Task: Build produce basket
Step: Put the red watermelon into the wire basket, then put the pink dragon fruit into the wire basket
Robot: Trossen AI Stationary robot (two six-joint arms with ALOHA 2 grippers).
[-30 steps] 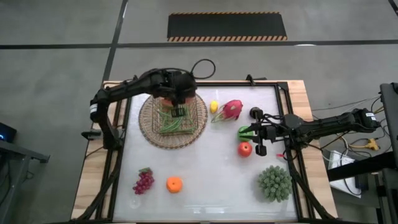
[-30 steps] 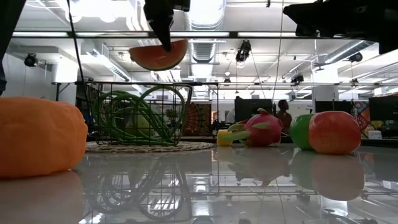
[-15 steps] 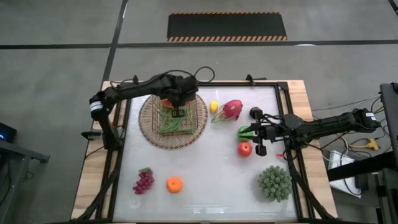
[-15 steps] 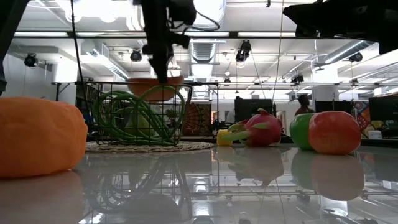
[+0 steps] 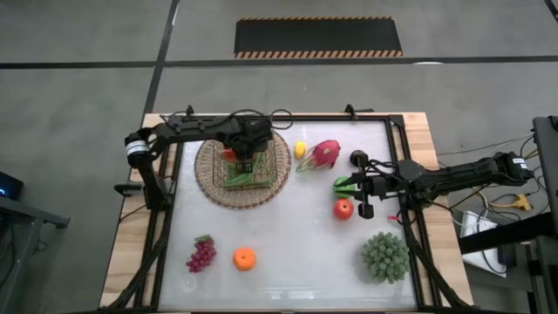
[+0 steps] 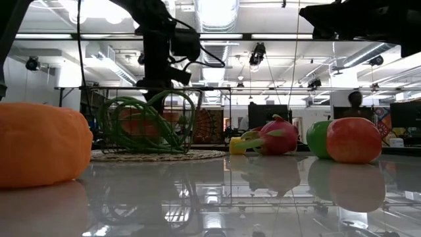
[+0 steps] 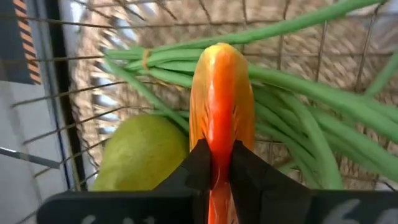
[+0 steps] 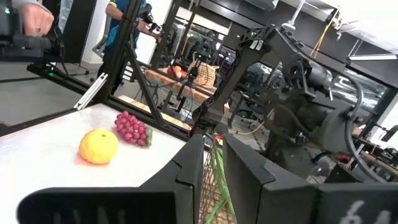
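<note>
The basket (image 5: 212, 181) is a wire frame (image 6: 192, 112) on a round woven tan base at the table's far left. Green beans (image 7: 311, 93) and a pear (image 7: 140, 152) lie in it. My left gripper (image 5: 248, 159) reaches down into the basket, shut on an orange-red fruit slice (image 7: 222, 106). The slice shows low behind the wires in the low view (image 6: 140, 122). My right gripper (image 5: 350, 185) hangs well above the table at the right, over a green apple (image 5: 342, 185). Its fingers (image 8: 186, 171) stand a narrow gap apart and hold nothing. My left gripper pinches the fruit slice between its two fingers (image 7: 198, 169), one on each flat face, at the end of the slice (image 7: 221, 158) nearest the wrist. The fingers come from above, pointing down into the basket. The slice stands on edge over the beans, beside the pear.
On the table lie a lemon (image 5: 300, 149), a pink dragon fruit (image 5: 324, 154), a red apple (image 5: 343, 208), a spiky green cluster (image 5: 384, 256), purple grapes (image 5: 200, 254) and an orange (image 5: 244, 258). The table's middle is bare. People move in the room behind.
My left gripper has come straight down with the slice. The slice was above the basket's wire rim and now sits inside the basket, among the beans. The right arm has kept still.
</note>
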